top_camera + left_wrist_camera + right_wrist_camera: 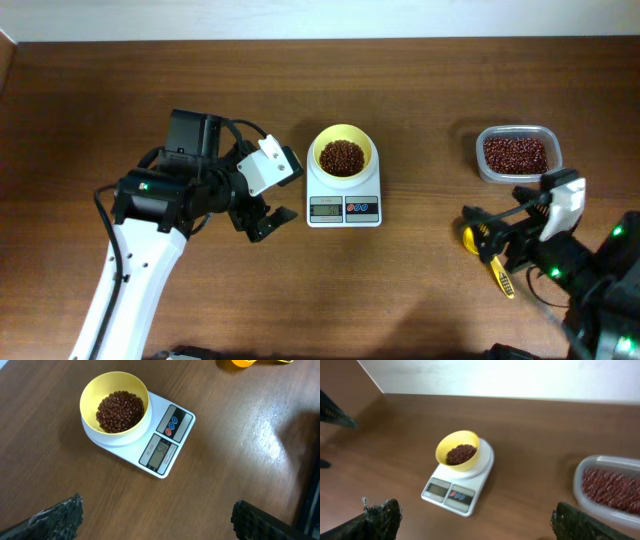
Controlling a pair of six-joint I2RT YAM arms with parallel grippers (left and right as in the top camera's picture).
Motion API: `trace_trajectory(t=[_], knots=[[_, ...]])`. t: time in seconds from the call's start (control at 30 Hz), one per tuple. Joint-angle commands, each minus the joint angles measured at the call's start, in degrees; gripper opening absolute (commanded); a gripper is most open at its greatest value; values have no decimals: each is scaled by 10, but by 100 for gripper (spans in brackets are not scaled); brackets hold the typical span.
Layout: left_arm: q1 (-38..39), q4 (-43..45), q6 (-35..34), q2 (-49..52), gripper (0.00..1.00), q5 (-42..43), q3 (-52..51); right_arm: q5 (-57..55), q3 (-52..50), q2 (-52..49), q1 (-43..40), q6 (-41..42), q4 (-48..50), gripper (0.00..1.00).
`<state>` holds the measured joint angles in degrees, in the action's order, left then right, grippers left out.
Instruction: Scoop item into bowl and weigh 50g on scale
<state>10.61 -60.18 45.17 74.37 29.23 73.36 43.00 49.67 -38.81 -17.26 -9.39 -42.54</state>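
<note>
Beans (pixel 120 411) in yellow bowl (pixel 95 387), atop scale (pixel 186 419), display (pixel 160 454) reading unclear

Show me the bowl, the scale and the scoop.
bowl (pixel 110 381), left wrist view, bare yellow inner wall
scale (pixel 161 454), left wrist view, its display
scoop (pixel 502 276), overhead view, its handle

Yellow bowl (pixel 116 397), red-brown beans (pixel 120 411), white scale (pixel 167 440), brown table (pixel 420 290).
</note>
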Motion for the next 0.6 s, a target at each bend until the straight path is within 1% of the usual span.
trace_trajectory(t=[0.0, 0.03, 0.1, 0.13, 0.17, 0.2, 0.3, 0.4, 0.47, 0.53, 0.57], knots=[[1, 1, -7, 0, 99, 10, -3, -79, -49, 57, 23, -9, 41, 99], [1, 1, -7, 0, 99, 10, -3, -79, -77, 73, 23, -9, 70, 99], [1, 1, -7, 0, 99, 10, -3, -58, -162, 115, 23, -7, 168, 99], [1, 1, -7, 0, 99, 10, -3, -53, -207, 138, 24, 8, 228, 99], [1, 1, -7, 0, 99, 10, -3, -61, -240, 161, 34, 13, 275, 99], [1, 1, -7, 0, 99, 10, -3, -81, -262, 182, 50, 13, 301, 99], [1, 1, -7, 0, 99, 10, -3, -155, -294, 233, 105, 13, 311, 99], [1, 1, -7, 0, 99, 10, -3, -197, -320, 264, 128, 13, 333, 99], [1, 1, -7, 0, 99, 10, -3, -201, -363, 294, 137, 13, 377, 99], [1, 1, -7, 0, 99, 10, -3, -197, -426, 323, 142, 13, 463, 99], [1, 1, -7, 0, 99, 10, -3, -197, -440, 330, 147, 13, 481, 99]])
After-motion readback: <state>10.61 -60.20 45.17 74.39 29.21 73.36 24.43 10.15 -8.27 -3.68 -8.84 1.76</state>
